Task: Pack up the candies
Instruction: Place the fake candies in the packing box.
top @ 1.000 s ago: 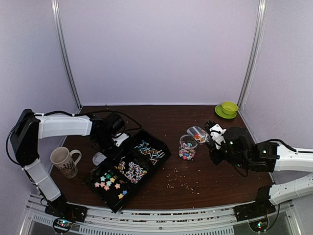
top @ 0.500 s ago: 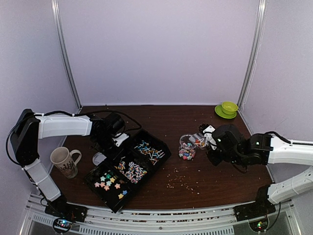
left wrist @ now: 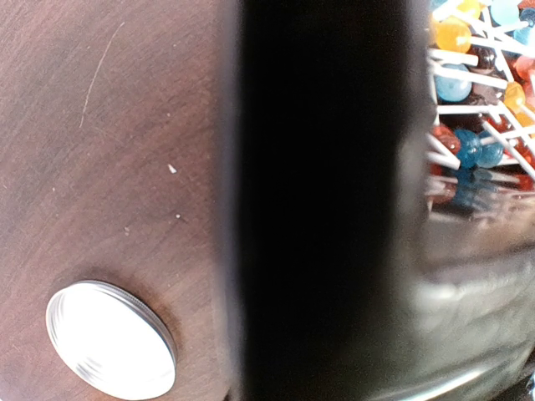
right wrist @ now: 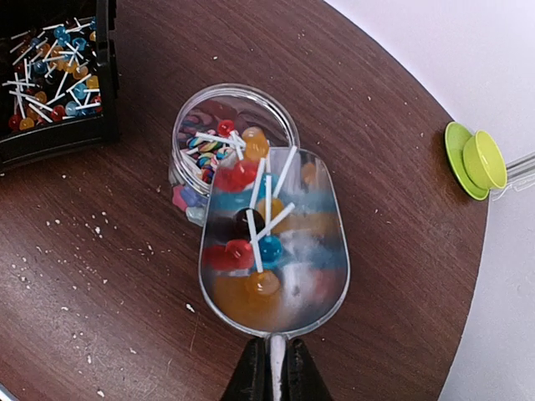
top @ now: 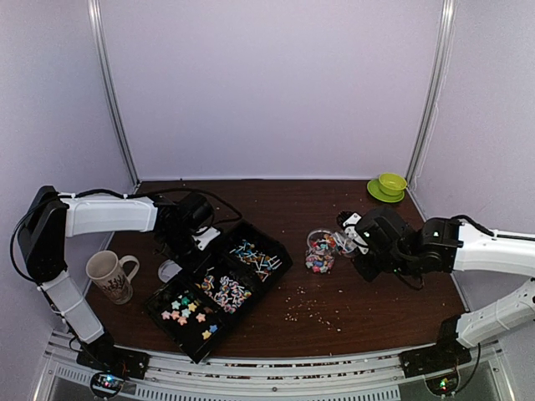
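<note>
Right gripper is clamped tight on the thin handle of a clear plastic scoop. Small multicoloured candies on white sticks are heaped in the scoop, just ahead of the fingertips. More are seen in the clear round plastic jar under the scoop's front lip. Left gripper is closed at the wall of the black compartmented plastic tray; a hold on it cannot be confirmed. Other candies lie in the tray, just beside that gripper.

Plain pale lilac walls filling the upper frame, slim metal uprights left and right, dark wood table below, evenly lit
</note>
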`<action>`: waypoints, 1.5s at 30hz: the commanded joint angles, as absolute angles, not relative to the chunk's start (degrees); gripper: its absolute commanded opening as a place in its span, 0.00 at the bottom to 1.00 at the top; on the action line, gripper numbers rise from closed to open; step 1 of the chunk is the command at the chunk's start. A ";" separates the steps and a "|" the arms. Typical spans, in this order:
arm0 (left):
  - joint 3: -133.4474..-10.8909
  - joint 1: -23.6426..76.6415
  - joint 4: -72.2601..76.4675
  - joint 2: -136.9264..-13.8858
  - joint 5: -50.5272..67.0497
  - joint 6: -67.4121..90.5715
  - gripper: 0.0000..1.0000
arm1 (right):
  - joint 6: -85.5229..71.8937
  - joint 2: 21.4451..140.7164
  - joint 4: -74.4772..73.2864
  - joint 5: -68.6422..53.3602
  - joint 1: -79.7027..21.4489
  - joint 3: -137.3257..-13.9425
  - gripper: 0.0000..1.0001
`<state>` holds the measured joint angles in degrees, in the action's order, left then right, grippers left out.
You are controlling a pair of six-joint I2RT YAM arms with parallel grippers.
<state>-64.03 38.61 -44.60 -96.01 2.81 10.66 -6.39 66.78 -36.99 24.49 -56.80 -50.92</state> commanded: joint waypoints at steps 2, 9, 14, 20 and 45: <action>-65.59 38.06 -41.58 -92.83 5.74 11.43 0.00 | -6.11 66.63 -39.31 25.97 -56.54 -53.24 0.00; -65.52 38.06 -41.64 -92.81 5.71 11.45 0.00 | -5.51 67.19 -41.38 25.74 -56.53 -54.91 0.00; -65.48 38.06 -41.59 -92.81 5.71 11.43 0.00 | -5.12 68.40 -43.82 25.45 -56.44 -56.59 0.00; -65.50 38.06 -41.57 -92.83 5.76 11.50 0.00 | -4.53 69.74 -46.10 25.31 -56.49 -58.07 0.00; -65.74 38.10 -41.77 -93.46 6.38 11.27 0.00 | 0.07 73.36 -51.68 21.48 -56.88 -66.71 0.00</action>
<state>-64.03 38.61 -44.60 -96.01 2.83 10.66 -1.30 74.37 -51.68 22.98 -56.75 -64.05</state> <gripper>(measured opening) 0.056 0.077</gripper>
